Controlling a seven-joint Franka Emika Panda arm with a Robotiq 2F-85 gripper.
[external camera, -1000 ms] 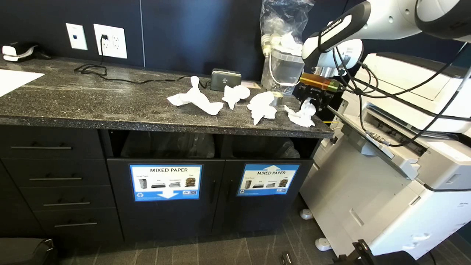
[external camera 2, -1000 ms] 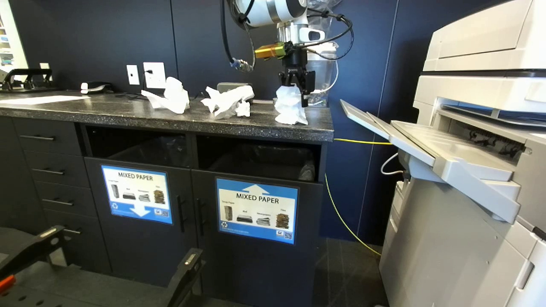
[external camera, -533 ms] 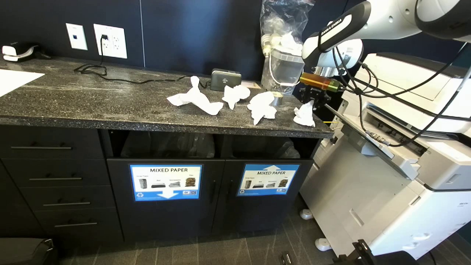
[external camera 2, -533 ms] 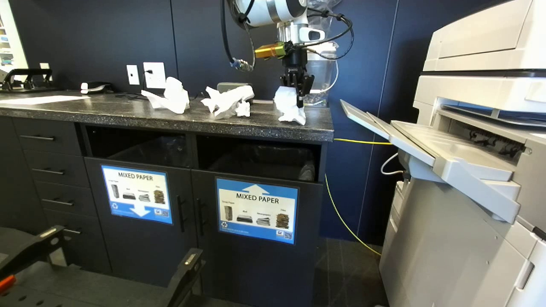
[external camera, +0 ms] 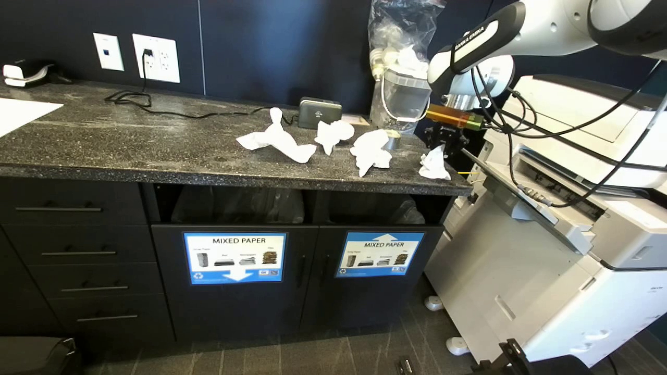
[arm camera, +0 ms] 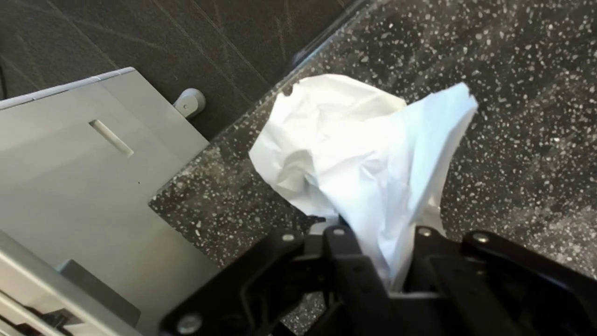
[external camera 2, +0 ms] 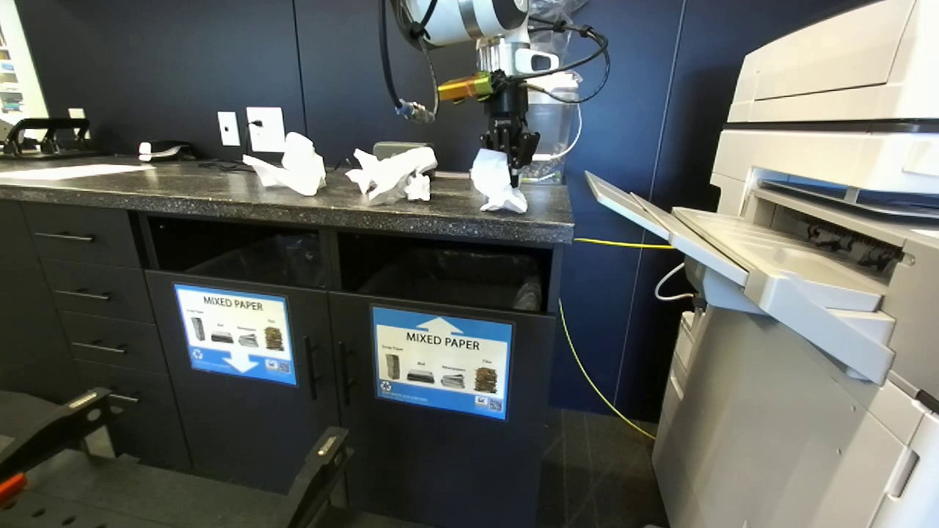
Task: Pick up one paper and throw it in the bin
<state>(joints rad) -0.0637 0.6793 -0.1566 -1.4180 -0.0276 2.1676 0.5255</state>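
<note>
Pinching crumpled paper [arm camera: 368,158] in claw [arm camera: 380,240]. Probably bound for nearer bin [external camera: 383,209], below-left of claw in an exterior view; must first clear edge of counter [external camera: 375,186].

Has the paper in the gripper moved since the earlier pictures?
Yes. In an exterior view, the paper has shifted slightly toward the printer, away from the neighbouring paper.

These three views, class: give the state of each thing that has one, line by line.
Crumpled paper: pinched, unbinned
Gripper: closed on that paper
Loose papers: crumpled, on the counter
White sheet: flat
Drawers: shut
Cabinet doors: shut
Bin slots: open
Plug: in the outlet
Copier: power state unclear
</note>
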